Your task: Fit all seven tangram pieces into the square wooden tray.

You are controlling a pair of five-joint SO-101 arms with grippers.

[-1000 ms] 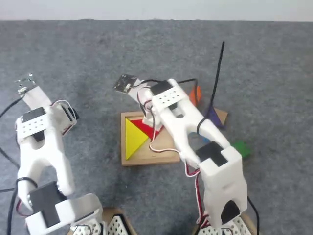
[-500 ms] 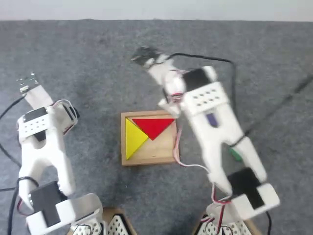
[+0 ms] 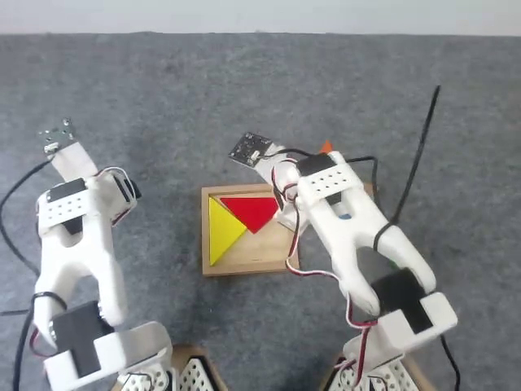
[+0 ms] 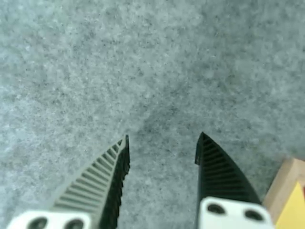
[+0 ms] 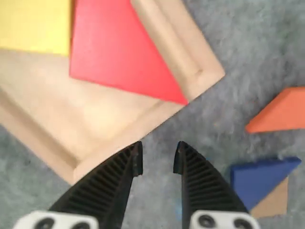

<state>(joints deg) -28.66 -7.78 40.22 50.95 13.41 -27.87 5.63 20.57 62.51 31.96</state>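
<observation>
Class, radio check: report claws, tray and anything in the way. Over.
Left claw open over carpet. Right claw slightly open, empty, at tray corner. Yellow triangle seated, red triangle's tip over the rim; orange piece, blue piece outside. Nothing blocking.

surface: counter covered in speckled grey felt-like carpet | far edge: plain pale band running left to right | light: even, soft, faint shadows

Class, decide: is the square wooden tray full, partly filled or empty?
Partly filled. The tray holds a yellow triangle and a red triangle, and bare wood floor shows beside them.
</observation>
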